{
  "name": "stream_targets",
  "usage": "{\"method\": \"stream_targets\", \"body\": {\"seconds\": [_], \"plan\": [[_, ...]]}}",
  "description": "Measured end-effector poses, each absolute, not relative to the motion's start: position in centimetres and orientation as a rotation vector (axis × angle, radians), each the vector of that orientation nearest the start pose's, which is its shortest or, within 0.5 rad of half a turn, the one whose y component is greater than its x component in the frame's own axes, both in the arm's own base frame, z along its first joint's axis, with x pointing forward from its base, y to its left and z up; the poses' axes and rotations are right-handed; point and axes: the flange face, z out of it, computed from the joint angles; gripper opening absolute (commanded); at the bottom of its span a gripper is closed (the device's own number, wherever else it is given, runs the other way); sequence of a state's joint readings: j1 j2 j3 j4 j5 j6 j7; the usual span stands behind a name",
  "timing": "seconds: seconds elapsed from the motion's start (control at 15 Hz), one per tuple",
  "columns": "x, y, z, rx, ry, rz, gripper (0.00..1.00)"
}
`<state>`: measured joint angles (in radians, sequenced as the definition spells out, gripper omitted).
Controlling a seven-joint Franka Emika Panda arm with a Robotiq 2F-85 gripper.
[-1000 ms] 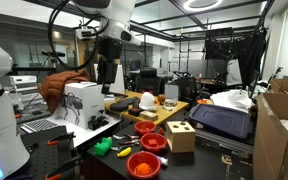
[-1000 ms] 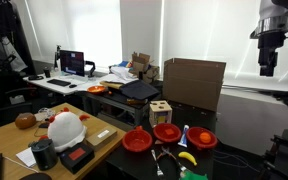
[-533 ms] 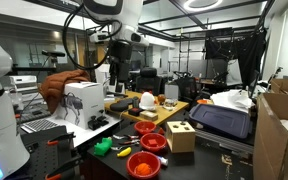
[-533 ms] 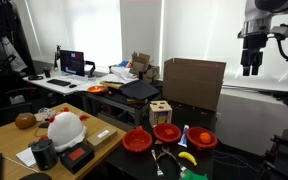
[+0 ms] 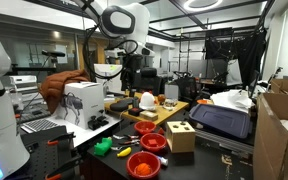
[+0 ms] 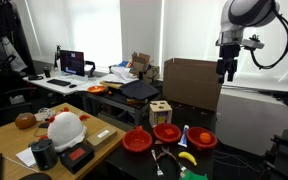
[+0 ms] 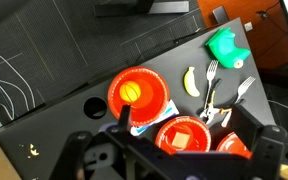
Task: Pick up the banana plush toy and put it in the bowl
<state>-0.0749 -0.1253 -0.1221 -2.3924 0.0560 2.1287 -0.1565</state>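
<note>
The banana plush toy (image 7: 191,81) is small, yellow and curved. It lies on the dark table between a red bowl holding an orange ball (image 7: 138,93) and the green plush toy (image 7: 226,47). It also shows in both exterior views (image 5: 123,151) (image 6: 187,157). Two more red bowls (image 7: 184,135) (image 7: 234,145) stand near it; one holds a tan piece. My gripper (image 7: 184,125) is open and empty. It hangs high above the table in both exterior views (image 5: 131,75) (image 6: 224,72), well apart from the toy.
Forks and small tools (image 7: 212,95) lie beside the banana. A wooden block with holes (image 5: 181,135) (image 6: 161,110) stands by the bowls. A black case (image 5: 222,118), cardboard boxes (image 6: 193,82) and a white plush toy (image 6: 64,128) crowd the neighbouring tables.
The arm has swung sideways over the bowls' end of the table, staying high. The gripper stays open. The toys and bowls have not moved.
</note>
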Motion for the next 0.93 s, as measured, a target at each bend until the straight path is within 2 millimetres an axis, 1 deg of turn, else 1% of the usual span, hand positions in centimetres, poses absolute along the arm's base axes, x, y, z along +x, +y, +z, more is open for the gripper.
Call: {"method": "stream_targets", "body": {"seconds": [0.2, 0.33, 0.47, 0.67, 0.93], "plan": [[47.8, -7.6, 34.1, -3.050, 0.101, 0.148, 1.00], [49.4, -7.0, 32.7, -3.061, 0.090, 0.130, 1.00], [50.7, -6.1, 30.9, -3.069, 0.083, 0.127, 1.00], [52.3, -4.9, 27.8, -3.070, 0.057, 0.135, 1.00], [53.2, -3.6, 23.2, -3.070, 0.025, 0.186, 1.00]]}}
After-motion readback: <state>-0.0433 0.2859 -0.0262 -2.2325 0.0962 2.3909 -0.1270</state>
